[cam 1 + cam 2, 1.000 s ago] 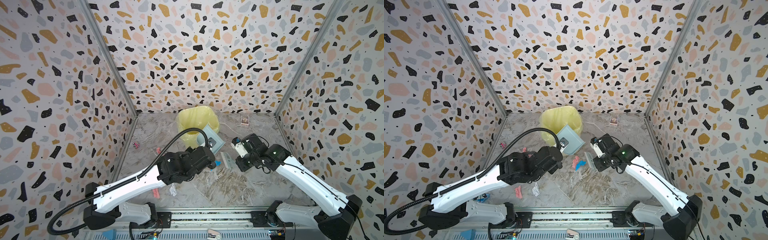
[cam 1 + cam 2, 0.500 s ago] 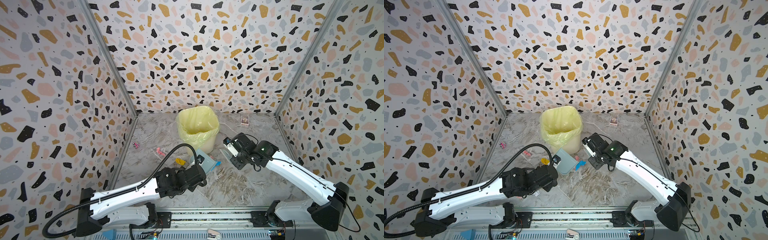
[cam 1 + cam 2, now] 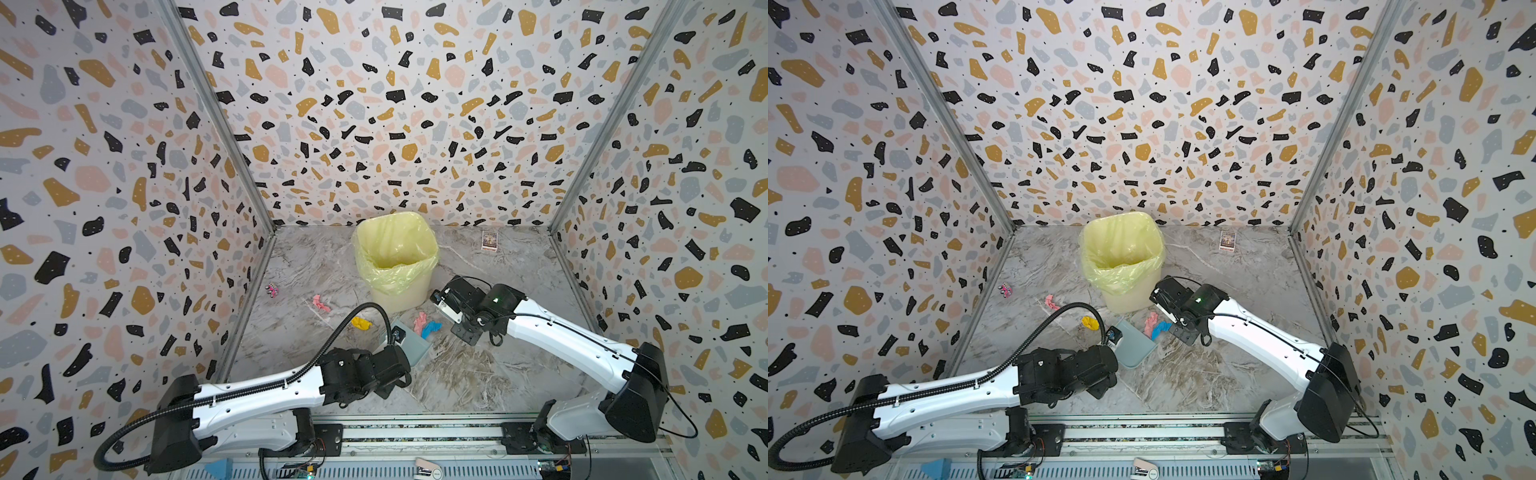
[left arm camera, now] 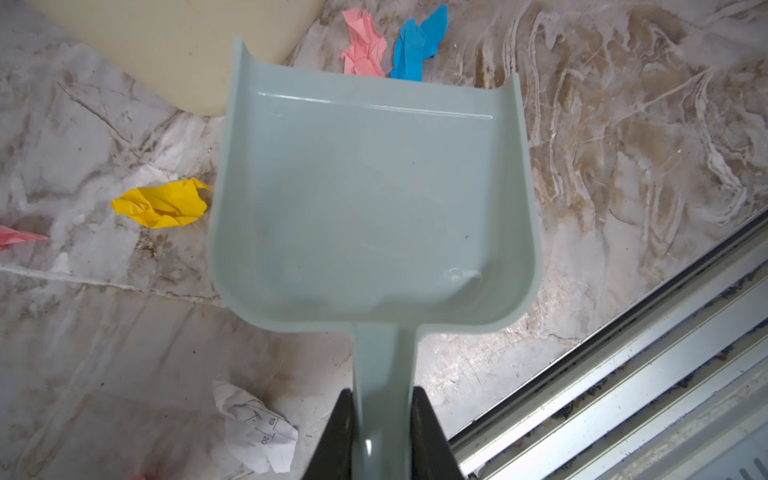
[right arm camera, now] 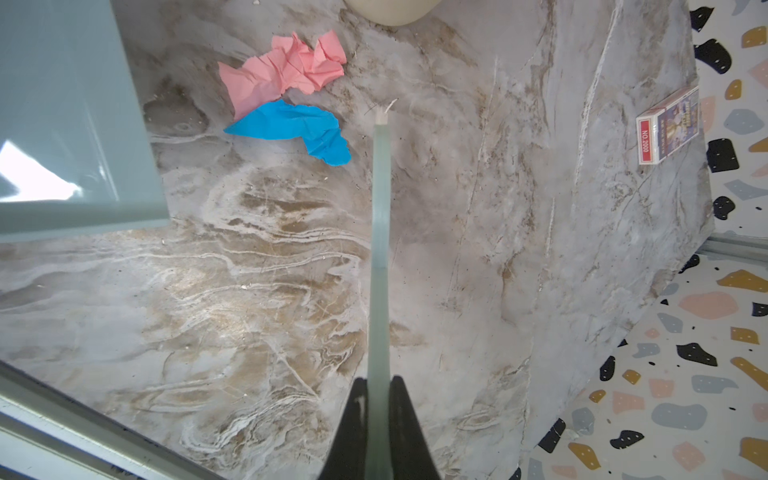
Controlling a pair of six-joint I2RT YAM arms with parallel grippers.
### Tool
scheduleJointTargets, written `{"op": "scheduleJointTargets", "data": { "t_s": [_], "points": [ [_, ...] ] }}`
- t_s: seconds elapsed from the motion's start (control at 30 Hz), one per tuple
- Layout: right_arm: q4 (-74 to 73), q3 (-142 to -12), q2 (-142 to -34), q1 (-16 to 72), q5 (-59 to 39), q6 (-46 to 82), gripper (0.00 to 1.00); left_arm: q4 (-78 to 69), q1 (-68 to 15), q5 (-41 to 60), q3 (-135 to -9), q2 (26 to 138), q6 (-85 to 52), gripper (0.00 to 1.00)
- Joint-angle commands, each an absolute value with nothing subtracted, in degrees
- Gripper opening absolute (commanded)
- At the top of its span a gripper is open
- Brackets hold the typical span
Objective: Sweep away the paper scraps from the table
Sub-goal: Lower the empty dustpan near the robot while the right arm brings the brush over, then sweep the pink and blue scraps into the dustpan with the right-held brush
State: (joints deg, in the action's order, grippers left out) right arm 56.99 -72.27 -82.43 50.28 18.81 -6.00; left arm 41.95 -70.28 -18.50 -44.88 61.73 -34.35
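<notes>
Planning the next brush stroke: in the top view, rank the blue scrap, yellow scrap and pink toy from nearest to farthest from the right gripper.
From the right gripper:
1. Blue scrap: right beside it, at the lip of the dustpan.
2. Yellow scrap: on the dustpan's other side, further left.
3. Toy: far left, by the wall.
</notes>
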Motion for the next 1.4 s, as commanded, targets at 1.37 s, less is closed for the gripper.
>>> {"op": "scheduleJointTargets", "data": {
  "t_s": [1.37],
  "points": [
    [60.3, -77.9, -92.6, 59.6, 25.5, -11.1, 0.00, 34.2, -72.6, -14.6, -34.7, 63.7, -42.2, 0.00]
  ]
}}
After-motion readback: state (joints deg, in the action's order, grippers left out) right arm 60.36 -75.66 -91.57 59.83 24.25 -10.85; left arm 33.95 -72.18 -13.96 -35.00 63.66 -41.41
